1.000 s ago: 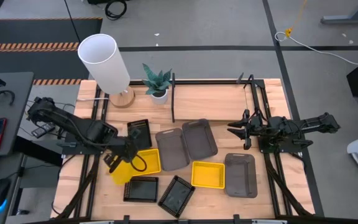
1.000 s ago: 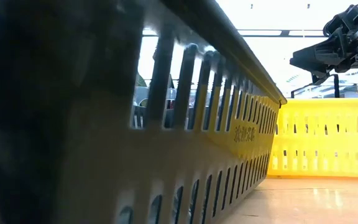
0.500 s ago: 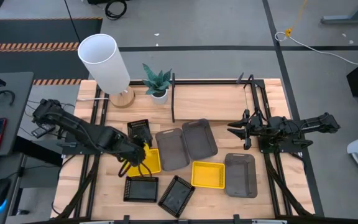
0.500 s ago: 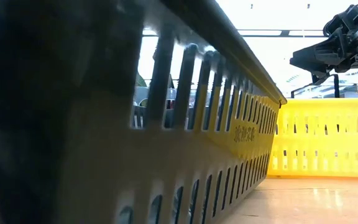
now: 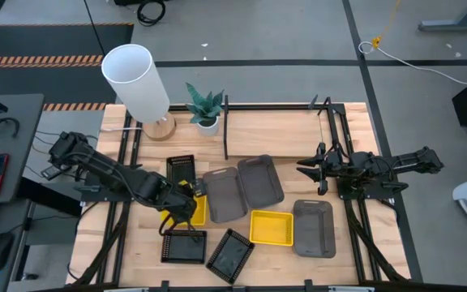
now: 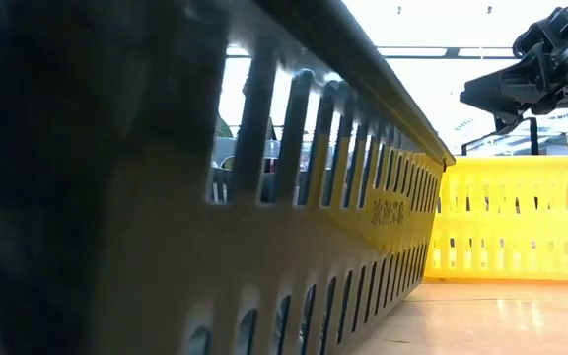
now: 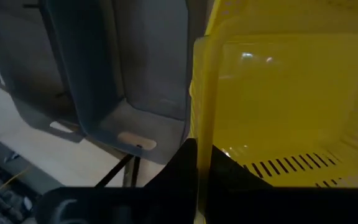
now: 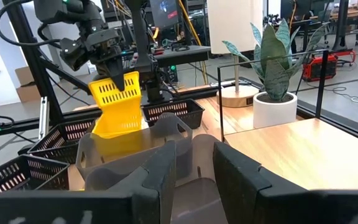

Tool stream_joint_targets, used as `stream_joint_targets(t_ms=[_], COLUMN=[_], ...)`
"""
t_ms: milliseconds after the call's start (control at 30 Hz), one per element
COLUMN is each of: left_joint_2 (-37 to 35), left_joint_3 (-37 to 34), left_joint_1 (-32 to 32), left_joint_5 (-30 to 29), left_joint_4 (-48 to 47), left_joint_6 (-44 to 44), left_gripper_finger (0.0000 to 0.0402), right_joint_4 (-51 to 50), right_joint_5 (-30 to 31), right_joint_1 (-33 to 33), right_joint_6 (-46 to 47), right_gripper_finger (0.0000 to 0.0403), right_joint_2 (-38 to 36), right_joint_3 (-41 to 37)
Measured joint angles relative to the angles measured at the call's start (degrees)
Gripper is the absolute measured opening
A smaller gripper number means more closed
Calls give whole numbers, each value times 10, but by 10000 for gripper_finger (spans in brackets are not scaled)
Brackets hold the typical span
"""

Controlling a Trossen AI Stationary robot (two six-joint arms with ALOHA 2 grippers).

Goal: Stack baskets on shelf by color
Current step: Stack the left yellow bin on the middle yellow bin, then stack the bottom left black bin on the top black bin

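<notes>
left gripper (image 8: 118,79) pinching yellow basket (image 8: 117,107) rim, basket hanging below

White cylindrical lamp (image 5: 135,79) on a round wooden base at the table's far left corner. Beside it, 1 small potted plant (image 5: 206,105) in a white pot. Light wooden table (image 5: 286,134). Grey floor beyond, crossed by dark tape lines.

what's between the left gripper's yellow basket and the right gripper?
High view: two dark grey baskets side by side lie between the yellow basket, held tilted by the left gripper, and the idle right gripper.
</notes>
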Motion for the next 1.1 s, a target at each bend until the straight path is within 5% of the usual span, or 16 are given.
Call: stream_joint_targets(t_ms=[600, 1100], left_joint_2=[7, 32], left_joint_3=[4, 0], left_joint_1=[-20, -26], left_joint_5=[46, 48], left_joint_4=[-4, 21], left_joint_6=[45, 36], left_gripper_finger=[10, 101], right_joint_4=[2, 15], right_joint_5=[0, 1], right_joint_1=[0, 0], right_joint_6=[0, 0], right_gripper_finger=[113, 113], right_joint_2=[0, 0], right_joint_3=[0, 0])
